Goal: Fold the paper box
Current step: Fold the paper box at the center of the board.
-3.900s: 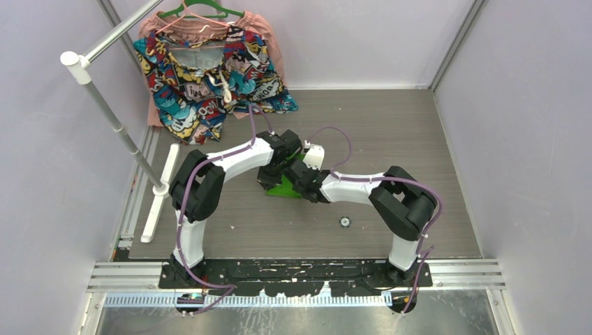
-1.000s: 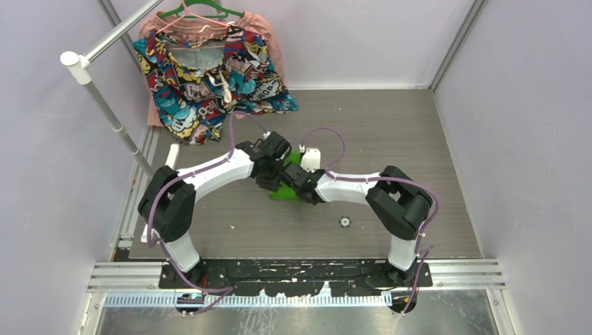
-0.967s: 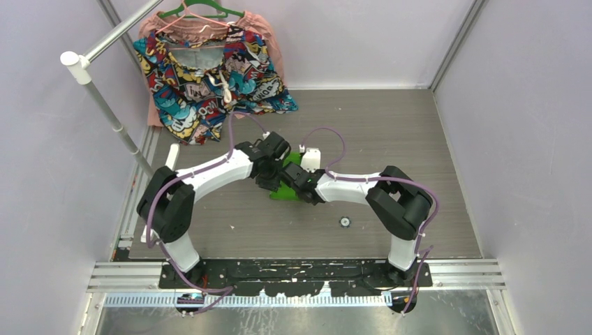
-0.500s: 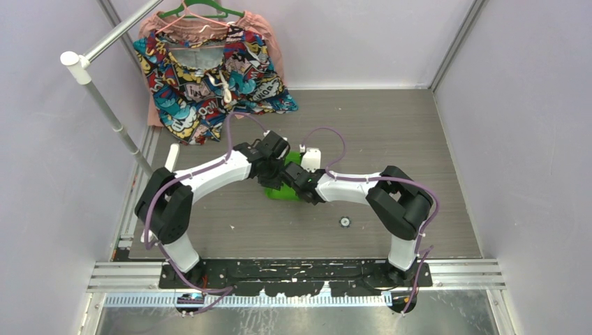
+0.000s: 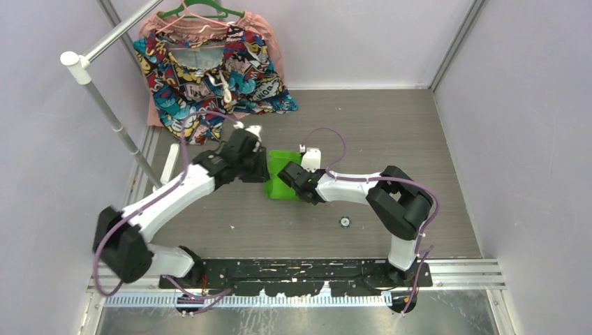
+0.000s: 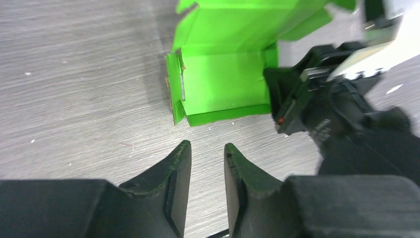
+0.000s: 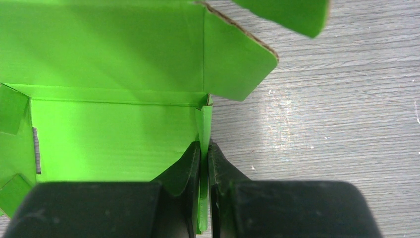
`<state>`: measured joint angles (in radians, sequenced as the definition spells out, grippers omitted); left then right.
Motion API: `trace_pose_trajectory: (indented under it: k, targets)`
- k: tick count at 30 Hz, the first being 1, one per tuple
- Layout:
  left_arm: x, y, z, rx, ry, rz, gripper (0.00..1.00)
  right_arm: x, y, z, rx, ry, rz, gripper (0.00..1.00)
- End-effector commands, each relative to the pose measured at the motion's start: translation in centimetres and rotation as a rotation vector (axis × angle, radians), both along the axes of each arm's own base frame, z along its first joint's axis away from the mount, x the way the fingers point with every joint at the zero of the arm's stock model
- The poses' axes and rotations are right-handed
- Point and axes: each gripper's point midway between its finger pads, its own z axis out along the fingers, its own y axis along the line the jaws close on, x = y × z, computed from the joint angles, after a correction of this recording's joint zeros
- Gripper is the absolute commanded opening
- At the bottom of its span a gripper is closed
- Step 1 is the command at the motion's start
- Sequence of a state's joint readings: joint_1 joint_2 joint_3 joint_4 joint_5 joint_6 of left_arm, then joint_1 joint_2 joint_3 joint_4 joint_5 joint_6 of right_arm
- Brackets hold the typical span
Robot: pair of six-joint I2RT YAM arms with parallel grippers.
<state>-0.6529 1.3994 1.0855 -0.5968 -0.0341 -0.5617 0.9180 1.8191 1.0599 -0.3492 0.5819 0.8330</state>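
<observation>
The paper box (image 5: 278, 179) is lime-green card, partly raised, lying mid-table with its floor flat and walls and flaps standing. My right gripper (image 5: 293, 184) is shut on its right side wall; in the right wrist view the thin green wall (image 7: 203, 129) sits pinched between the two black fingers (image 7: 190, 163). My left gripper (image 5: 258, 165) hovers just left of the box. Seen from the left wrist, its jaws (image 6: 207, 147) stand apart over bare table, a short way from the box's near edge (image 6: 223, 89), holding nothing.
A colourful patterned garment (image 5: 209, 77) hangs on a hanger at the back left. A white rack pole (image 5: 115, 120) slants down to its base (image 5: 159, 202) at the left. A small round object (image 5: 344, 222) lies near the right arm.
My left gripper has let go and lifted up from the box, its jaws opening. The box's left side now shows uncovered. The right gripper keeps its grip.
</observation>
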Motion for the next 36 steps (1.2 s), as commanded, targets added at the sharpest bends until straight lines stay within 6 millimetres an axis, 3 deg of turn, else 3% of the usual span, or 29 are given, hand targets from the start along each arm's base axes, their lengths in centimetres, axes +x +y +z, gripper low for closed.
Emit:
trace_pose_trajectory:
  k: [1,2,6,9,13,14,20,28,36]
  targets:
    - [0.2,2.0,4.5,-0.105,-0.113,0.085,0.39,-1.6,-1.2,-1.9,-0.040,0.084,0.015,0.01]
    - [0.2,2.6,4.6,-0.124,-0.101,0.115,0.46,-1.6,-1.2,-1.9,-0.037,0.084,0.016,0.01]
    - [-0.8,3.0,1.9,-0.282,0.075,0.159,0.46,-1.7,-1.1,-1.9,-0.035,0.086,0.019,0.01]
    - [-1.2,3.5,-0.5,-0.286,0.138,0.198,0.31,-1.7,-1.1,-1.8,-0.037,0.086,0.022,0.01]
    - [-1.7,3.9,-2.7,-0.316,0.207,0.232,0.03,-1.6,-1.2,-1.6,-0.038,0.084,0.020,0.01]
    - [-1.6,4.0,-3.1,-0.320,0.215,0.239,0.02,-1.6,-1.1,-1.6,-0.037,0.084,0.022,0.01]
    - [-1.0,3.1,-4.7,-0.350,0.249,0.239,0.01,-1.7,-1.1,-1.8,-0.034,0.088,0.021,0.01]
    - [1.4,2.2,-5.9,-0.355,0.252,0.244,0.00,-1.8,-1.1,-2.0,-0.033,0.093,0.021,0.01]
    - [2.6,2.1,-5.9,-0.347,0.237,0.255,0.00,-1.9,-1.1,-2.2,-0.031,0.096,0.023,0.01]
